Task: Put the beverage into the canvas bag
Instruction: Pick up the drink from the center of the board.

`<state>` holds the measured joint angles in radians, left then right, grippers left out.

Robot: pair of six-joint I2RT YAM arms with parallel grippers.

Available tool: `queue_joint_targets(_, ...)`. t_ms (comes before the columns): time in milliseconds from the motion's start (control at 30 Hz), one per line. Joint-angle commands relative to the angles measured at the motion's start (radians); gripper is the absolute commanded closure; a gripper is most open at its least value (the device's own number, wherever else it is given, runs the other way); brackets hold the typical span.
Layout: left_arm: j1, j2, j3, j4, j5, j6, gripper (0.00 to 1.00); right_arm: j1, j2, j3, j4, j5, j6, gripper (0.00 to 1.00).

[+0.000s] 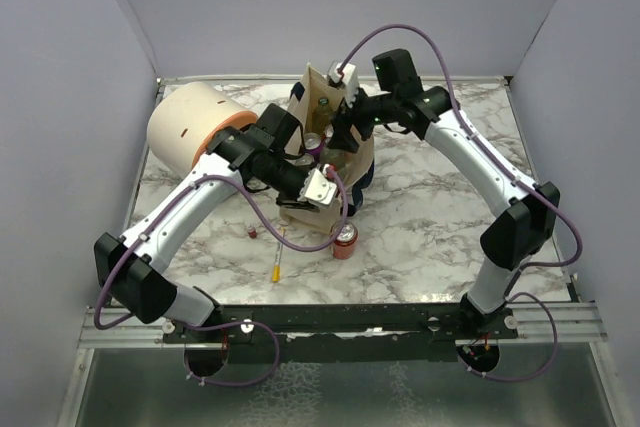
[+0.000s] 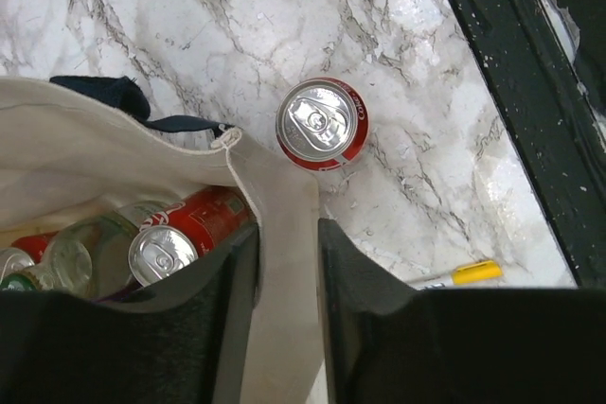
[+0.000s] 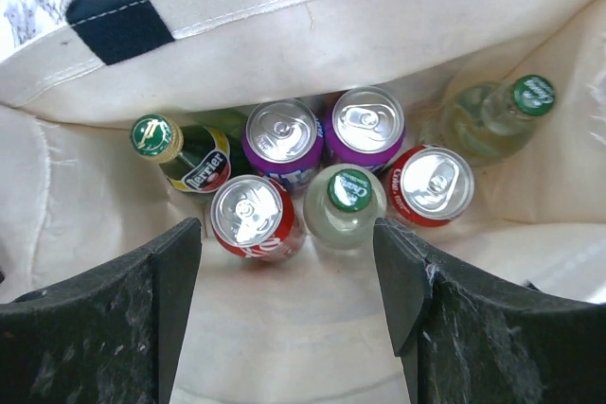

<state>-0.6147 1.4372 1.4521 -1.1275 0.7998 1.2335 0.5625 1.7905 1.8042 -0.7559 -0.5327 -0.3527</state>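
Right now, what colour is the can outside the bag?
Red can, silver top; best in left wrist view.

Upright cream canvas bag (image 2: 95, 149), drinks (image 3: 341, 167) inside, red can (image 2: 320, 126) standing just beside

White marble-pattern surface (image 1: 430, 237) with grey veins, some glare. Plain pale grey walls (image 1: 300, 7) box me in on three sides. Black rail (image 1: 380, 319) along the near edge. Even light.
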Motion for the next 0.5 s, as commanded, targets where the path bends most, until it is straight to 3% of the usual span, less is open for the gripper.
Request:
queue_joint_targets(0,0.007,-0.061,0.041,-0.008,0.048,-0.044,0.61,-0.021,-0.112,0.012,-0.03,-0.076,-0.029,0.27)
queue_joint_targets(267,0.103,-0.101,0.086,0.055,0.107,-0.188,0.36,-0.021,-0.314,-0.142,-0.067,-0.115,-0.072,0.24)
queue_joint_targets(467,0.241,-0.116,0.127,0.174,0.153,-0.37,0.31,-0.02,-0.481,-0.327,-0.104,-0.156,-0.185,0.24)
